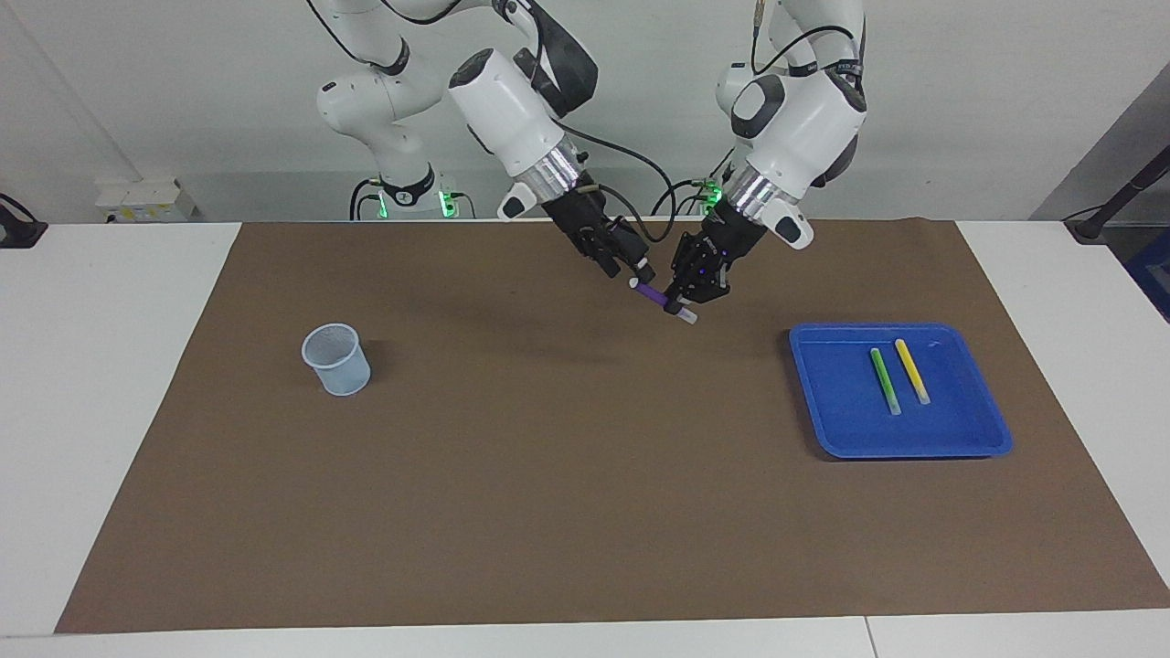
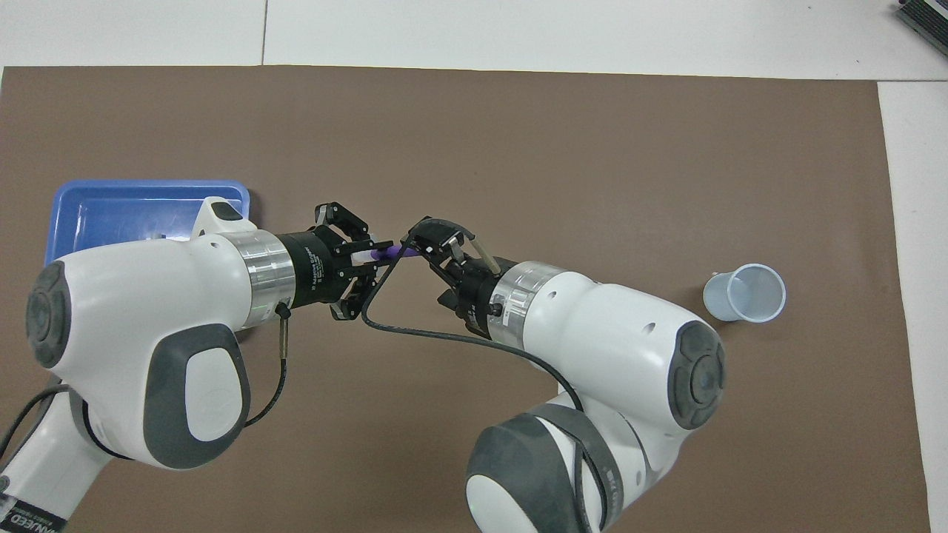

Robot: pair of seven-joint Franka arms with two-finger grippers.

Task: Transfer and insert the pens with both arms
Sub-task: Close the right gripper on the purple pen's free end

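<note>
Cup: at about nine o'clock on the brown mat in the facing view, toward the right arm's end of the table. I see it upright, mouth open, nothing in it that I can make out.

Right claw: up in the air over the middle of the mat, about twelve o'clock. It meets the upper end of the purple pen; I cannot tell whether it is pinching that end yet or only closing in.

Purple pen: raised over the mat centre, tilted, bridging the two claws, one pale cap by each.

Left claw: also over the mat centre, pressed onto the lower part of the purple pen; I judge it is carrying the pen.

Tray: at three o'clock, toward the left arm's end. The green pen and yellow pen lie in it side by side, just apart.

Stage: I read this as the mid-air handover, first pen of three.

Risk: if my left claw lets go before the right has a firm hold, the pen drops and rolls on the mat. A hold near the cap could let the pen pivot, then miss the cup's narrow mouth or tip the light cup.
</note>
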